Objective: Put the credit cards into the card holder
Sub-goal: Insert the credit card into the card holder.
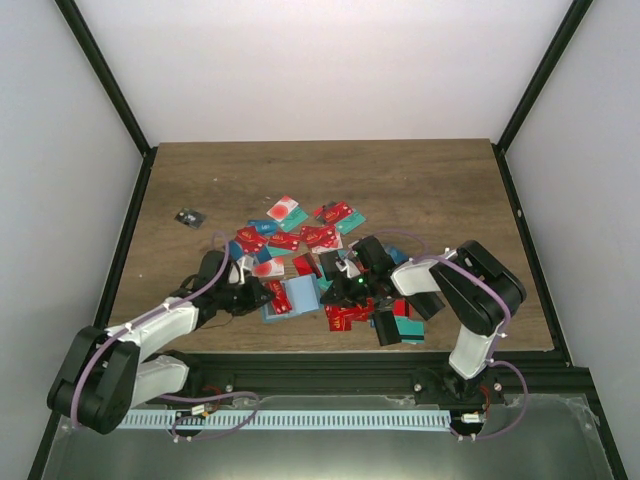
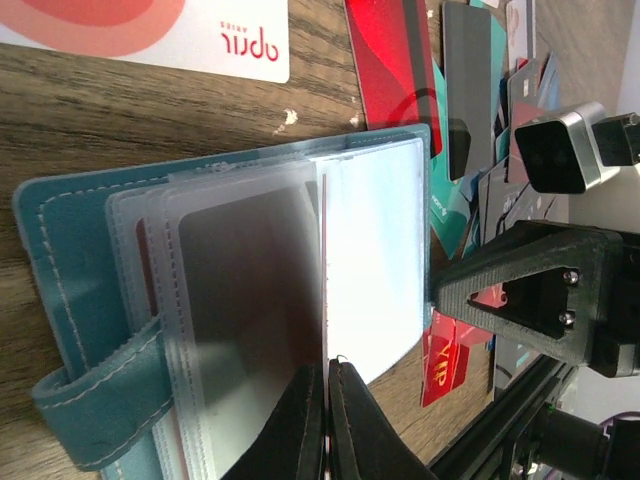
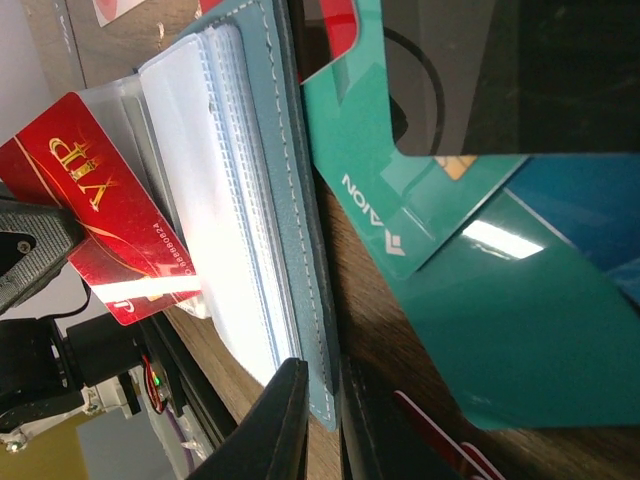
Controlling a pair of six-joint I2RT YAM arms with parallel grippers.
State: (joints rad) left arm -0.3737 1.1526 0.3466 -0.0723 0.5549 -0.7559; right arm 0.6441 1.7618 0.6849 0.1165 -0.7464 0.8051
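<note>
Card holder [image 1: 300, 290] lies open on the table [image 1: 420, 180], close to the near edge, between your two arms. Its teal cover faces down and its clear sleeves [image 2: 240, 290] face up. A stitched strap [image 2: 90, 380] loops off one end of the cover.

Your left tool [image 2: 327, 400] comes in over the sleeves. Its fingers are pressed together, and the edge of a red card runs straight into the seam between them. It is a pinch on a single card.

Your right tool [image 3: 320, 392] is at the opposite side of the holder. It is nearly closed, with the stitched edge of the teal cover caught between its fingers.

The red card with gold lettering [image 3: 110, 220] is held in your left tool over the sleeve stack and touches it. You cannot tell whether it is inside a pocket or only held against it.

A teal card [image 3: 400, 170] lies flat on the table just beside the cover, partly under a dark card. A white card with a red blot [image 2: 150, 30] lies just past the holder's far side.

The rest of the cards [image 1: 320, 235] are mostly red, with some teal and blue. They are scattered and overlapping across the middle of the table, behind and to the right of the holder. A small black item [image 1: 189, 216] sits well apart, toward the far left.
</note>
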